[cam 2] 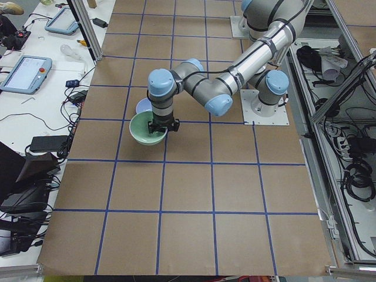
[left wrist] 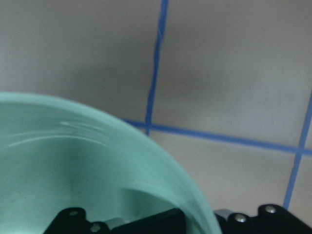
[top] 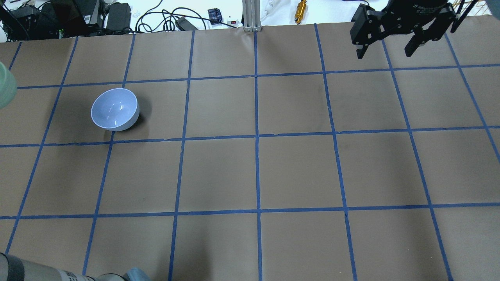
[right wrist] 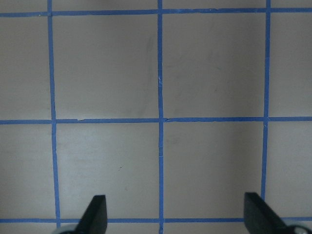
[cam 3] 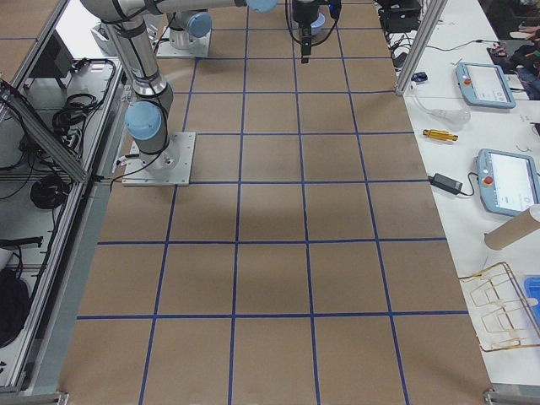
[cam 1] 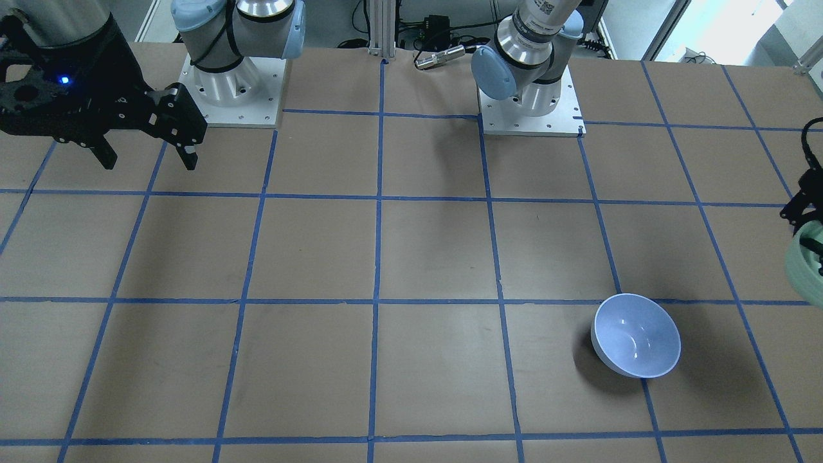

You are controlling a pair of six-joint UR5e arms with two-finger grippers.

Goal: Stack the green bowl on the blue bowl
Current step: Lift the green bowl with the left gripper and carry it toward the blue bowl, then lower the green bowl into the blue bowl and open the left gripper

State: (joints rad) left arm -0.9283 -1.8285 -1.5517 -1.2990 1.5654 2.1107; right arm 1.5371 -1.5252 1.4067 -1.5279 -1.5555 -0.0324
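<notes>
Left tool (cam 2: pixel 158 126) grips green bowl (cam 2: pixel 143 131); right tool (top: pixel 383 51) reads "2F Adaptive".

Brown table (top: pixel 297 168), blue tape grid (top: pixel 256 136) (side bench (cam 3: pixel 472 253) with tablets (cam 3: pixel 504 180)).

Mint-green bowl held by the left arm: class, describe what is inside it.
Inside the pale mint-green glossy round bowl sits one black finger of the left gripper, clamping the wall. What shows is otherwise bare; the gripper hides part of its floor.
</notes>
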